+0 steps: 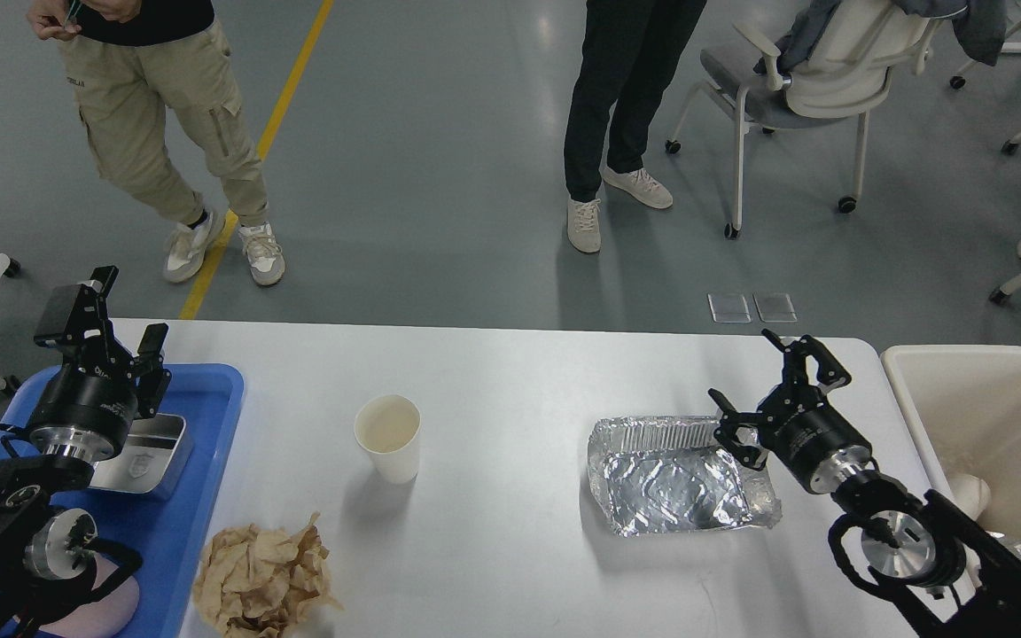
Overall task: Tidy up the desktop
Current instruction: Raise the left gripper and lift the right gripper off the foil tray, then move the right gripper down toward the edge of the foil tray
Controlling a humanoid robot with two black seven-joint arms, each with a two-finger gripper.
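Three loose items clutter the wide white bench (510,372): near left a crumpled brown paper wad (262,580), then a white paper cup (388,436) and a crinkled foil tray (679,476). The right gripper (772,390), fingers spread and empty, is at the foil tray's far right corner; it is moving away from the tray toward the cream bin (989,399). The left gripper (107,319) hangs released over the blue plastic tray (200,496).

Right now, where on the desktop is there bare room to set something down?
The widest bare patch of the desktop lies between the paper cup and the foil tray. The far strip behind both is bare too. It is crowded near the crumpled paper and where the right gripper hangs by the foil tray.
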